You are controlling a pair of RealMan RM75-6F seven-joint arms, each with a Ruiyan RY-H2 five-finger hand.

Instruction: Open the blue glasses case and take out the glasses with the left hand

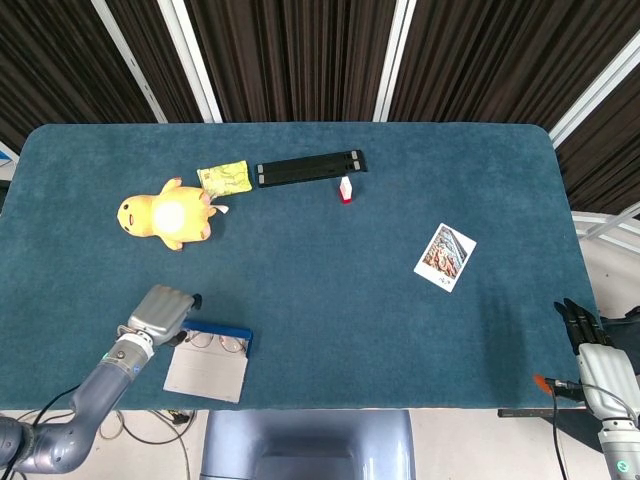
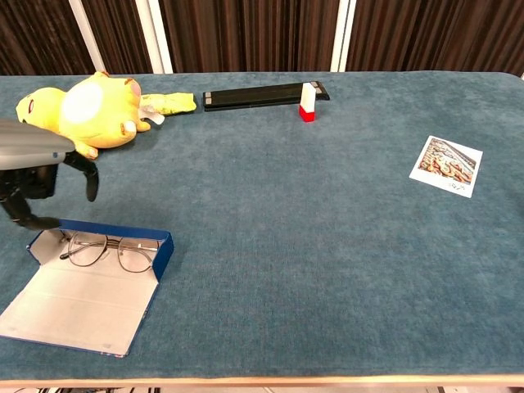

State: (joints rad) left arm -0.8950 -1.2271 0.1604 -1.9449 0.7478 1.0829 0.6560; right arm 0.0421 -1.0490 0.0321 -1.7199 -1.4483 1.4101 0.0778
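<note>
Glasses (image 2: pixel 102 250) in open blue case (image 2: pixel 98 274), plain in both views; left hand (image 2: pixel 37 176) fingers apart, empty.

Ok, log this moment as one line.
case: open | glasses: inside | left hand: above case, empty | right hand: off table, idle

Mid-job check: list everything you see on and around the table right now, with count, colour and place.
glasses case: one, blue with pale flap, open, near left edge
glasses: one, thin dark frame, inside the case
plush toy: one, yellow, far left
packet: one, yellow, beside the plush
bar: one, black, far centre
small block: one, white and red, by the bar
photo card: one, white-bordered, right side
table: one, teal
left hand: above the case's left end, holding nothing
right hand: black fingers, off the table's right edge
</note>
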